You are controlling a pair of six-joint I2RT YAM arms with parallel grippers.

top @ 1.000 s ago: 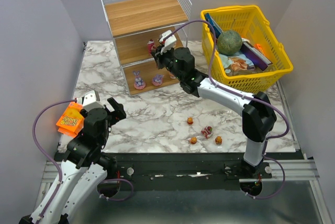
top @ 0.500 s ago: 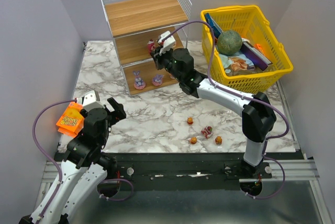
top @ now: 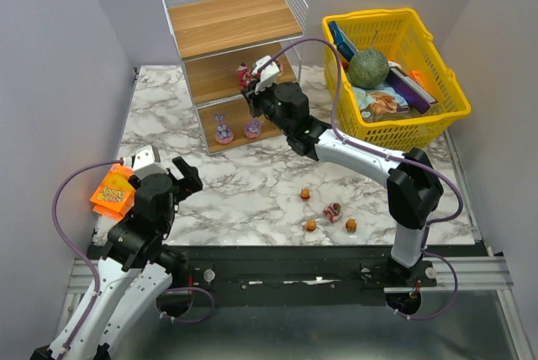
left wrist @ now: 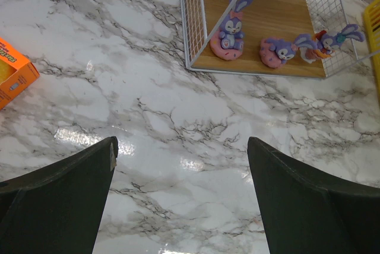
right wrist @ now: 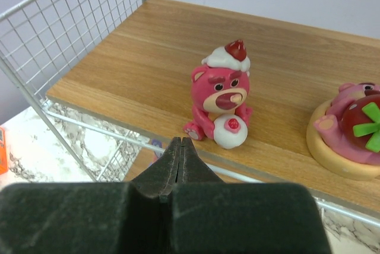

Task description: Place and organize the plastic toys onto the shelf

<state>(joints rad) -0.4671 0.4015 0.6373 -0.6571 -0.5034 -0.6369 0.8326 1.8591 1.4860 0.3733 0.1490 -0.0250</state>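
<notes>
Shifted slightly left, clenched empty right fingers face pink plastic bear figurine near white wire shelf middle-board front edge; left fingers released.

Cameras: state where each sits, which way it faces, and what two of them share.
Top external: above and behind the bases, looking down on table, shelf and yellow basket; both arms show.
Left wrist: low over the table, facing the shelf's bottom board; open left gripper at the bottom edge.
Right wrist: at the shelf's middle board, facing a pink bear; shut right gripper bottom centre.
Shared: purple bunnies show in top external and left wrist.
</notes>
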